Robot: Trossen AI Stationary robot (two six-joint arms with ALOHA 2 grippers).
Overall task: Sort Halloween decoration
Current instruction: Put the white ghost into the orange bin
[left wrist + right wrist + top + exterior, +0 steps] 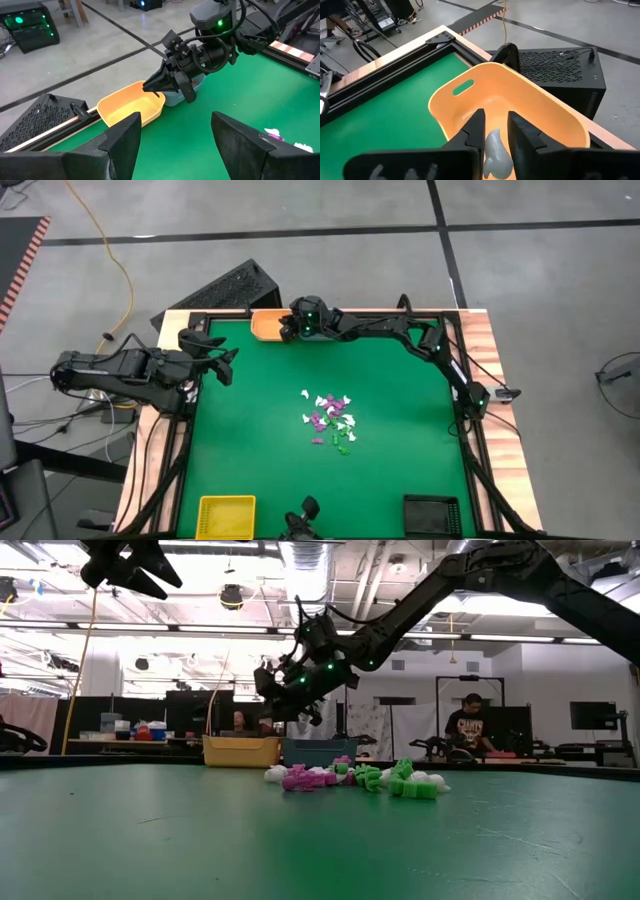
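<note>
Trinket pile (331, 420): white, purple and green Halloween decoration pieces heaped mid-table, well apart from the orange tray (266, 325).
Left gripper (222, 356): fingers spread, nothing between them, raised near the orange tray, beside the table's edge.
Right gripper (492, 131): above the orange tray, fingers pinched on a white trinket (496, 152).

Smooth plastic orange tray (530, 107), matt green table (400, 380), wood edge.

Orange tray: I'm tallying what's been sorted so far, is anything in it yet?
Empty as far as shown: the orange tray has a bare floor; the right gripper holds a white trinket above it.
</note>
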